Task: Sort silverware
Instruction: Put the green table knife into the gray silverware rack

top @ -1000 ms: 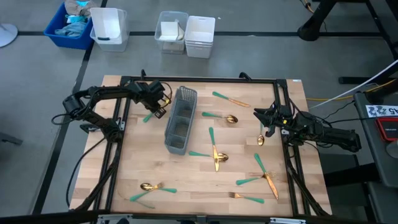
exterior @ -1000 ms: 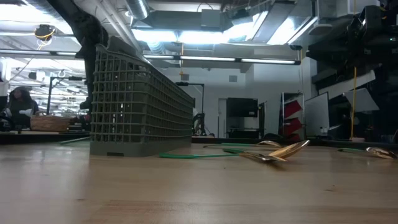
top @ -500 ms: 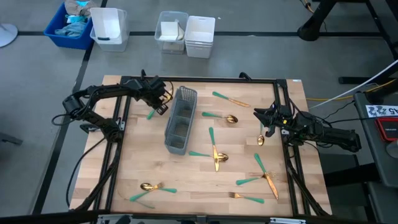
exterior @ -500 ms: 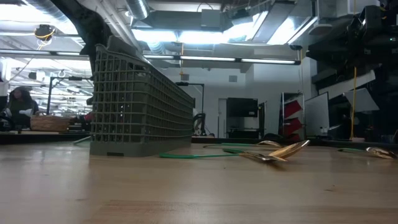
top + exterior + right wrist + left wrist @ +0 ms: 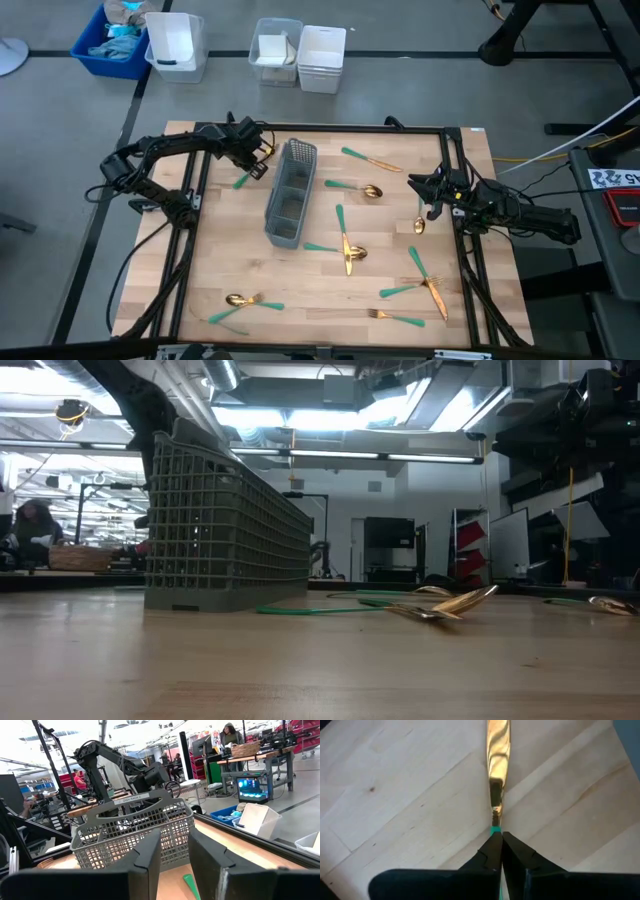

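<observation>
The silverware, gold heads on teal handles, lies scattered on the wooden table: a spoon, a knife and several more toward the near right. The grey mesh caddy stands left of centre. My left gripper is just left of the caddy's far end, pointing steeply down, shut and empty above a teal-handled knife. Its handle sticks out toward the near left. My right gripper waits at the table's right edge, open and level, facing the caddy. My left gripper has its two fingertips closed above the knife, right where the teal handle meets the gold blade. The fingers come steeply from above. The blade runs on away from the fingers over the wood.
Bare wood lies left of the caddy and along the near middle. Black frame rails border the table. White bins and a blue bin stand on the floor beyond the far edge. A crossed spoon and knife lie right of the caddy.
My left gripper has drifted a little toward the table's far edge beside the caddy, and the knife's teal handle has gone along with it. In the low view the green handle left of the caddy tips up and then all but vanishes.
</observation>
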### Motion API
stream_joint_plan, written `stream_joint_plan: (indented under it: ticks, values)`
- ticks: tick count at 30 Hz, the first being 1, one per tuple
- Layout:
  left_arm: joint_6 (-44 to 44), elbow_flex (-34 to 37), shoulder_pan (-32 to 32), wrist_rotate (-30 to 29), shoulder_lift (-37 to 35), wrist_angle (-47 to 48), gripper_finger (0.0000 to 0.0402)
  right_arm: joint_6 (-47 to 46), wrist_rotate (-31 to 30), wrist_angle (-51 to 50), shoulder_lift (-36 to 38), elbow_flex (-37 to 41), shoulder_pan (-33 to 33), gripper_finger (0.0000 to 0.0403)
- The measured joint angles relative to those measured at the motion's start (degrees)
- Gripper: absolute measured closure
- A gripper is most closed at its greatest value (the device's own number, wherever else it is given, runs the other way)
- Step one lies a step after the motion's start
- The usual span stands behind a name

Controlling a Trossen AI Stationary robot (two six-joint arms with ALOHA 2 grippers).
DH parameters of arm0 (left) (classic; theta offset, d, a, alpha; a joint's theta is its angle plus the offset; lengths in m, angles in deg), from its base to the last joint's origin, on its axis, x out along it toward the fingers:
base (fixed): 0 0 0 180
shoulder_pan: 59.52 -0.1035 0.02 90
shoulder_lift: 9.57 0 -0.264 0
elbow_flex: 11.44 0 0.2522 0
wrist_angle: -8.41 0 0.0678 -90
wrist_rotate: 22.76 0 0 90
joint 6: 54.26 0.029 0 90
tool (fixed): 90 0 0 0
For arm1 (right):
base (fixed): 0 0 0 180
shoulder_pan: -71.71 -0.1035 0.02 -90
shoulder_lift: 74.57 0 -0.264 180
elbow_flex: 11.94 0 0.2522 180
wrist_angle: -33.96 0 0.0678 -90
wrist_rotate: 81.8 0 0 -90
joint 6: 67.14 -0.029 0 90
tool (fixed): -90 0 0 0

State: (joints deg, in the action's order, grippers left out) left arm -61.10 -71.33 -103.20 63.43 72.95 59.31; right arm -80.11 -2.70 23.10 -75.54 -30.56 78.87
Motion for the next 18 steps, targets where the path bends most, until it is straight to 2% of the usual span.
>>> stream_joint_plan:
  ticks: [6,10,18]
  values:
    - [0.90,0.00,0.11,0.01,0.00,-0.18,0.0391,0.02,0.00,0.00,-0.01,0.00,0.00,0.0303]
    - [4.86,-0.04,0.17,-0.02,0.00,-0.67,0.0382,0.00,0.00,0.00,0.00,0.00,-0.01,0.0303]
    - [7.17,-0.04,0.17,0.00,0.46,-2.41,0.0321,0.00,0.00,0.00,-0.01,0.00,-0.01,0.0303]
